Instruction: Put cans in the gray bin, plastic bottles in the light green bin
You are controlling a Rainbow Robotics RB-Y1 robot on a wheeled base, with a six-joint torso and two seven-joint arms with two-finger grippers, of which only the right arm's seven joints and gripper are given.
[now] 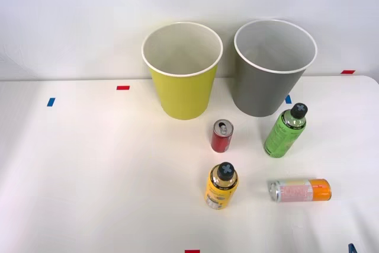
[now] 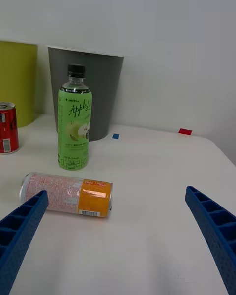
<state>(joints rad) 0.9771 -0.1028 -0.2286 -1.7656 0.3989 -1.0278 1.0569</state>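
Two bins (image 1: 182, 69) behind; cans (image 1: 222, 136) and bottles (image 1: 285, 132) before them

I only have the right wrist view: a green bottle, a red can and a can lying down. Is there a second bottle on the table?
Observer: Yes. A yellow-orange bottle stands upright on the robot's side of the red can.
Operator: Anything in the bins yet?
Observer: Nothing shows inside the gray bin or the light green bin, as far in as the front view sees.
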